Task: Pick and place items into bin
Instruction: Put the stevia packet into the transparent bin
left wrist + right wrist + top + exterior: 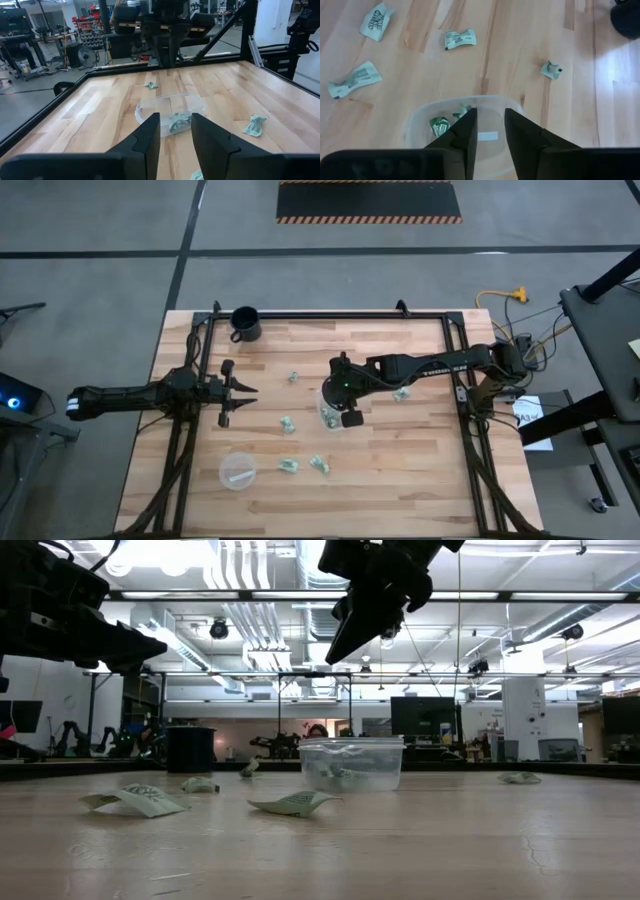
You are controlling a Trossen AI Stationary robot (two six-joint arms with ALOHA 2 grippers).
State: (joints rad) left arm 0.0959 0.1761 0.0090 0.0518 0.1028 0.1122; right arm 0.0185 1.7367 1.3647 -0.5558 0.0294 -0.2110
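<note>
The clear cup (328, 412) stands on its base mid-table, with a few pale-green pieces (440, 125) inside it. My right gripper (488, 125) hangs open and empty above the cup (420, 125), fingers pointing down, well above its rim in the low view (350, 625). More wrapped pieces lie loose on the wood around it (287, 423) (288, 466) (320, 465) (294, 377) (402, 393). My left gripper (240, 390) waits open, raised at the table's left and facing the cup (170, 107).
A black mug (245, 323) stands near the far-left corner. A flat clear dish (237, 471) sits near the left front. Black frame rails (330, 314) run along the table's sides. Bare wood lies open right of the cup.
</note>
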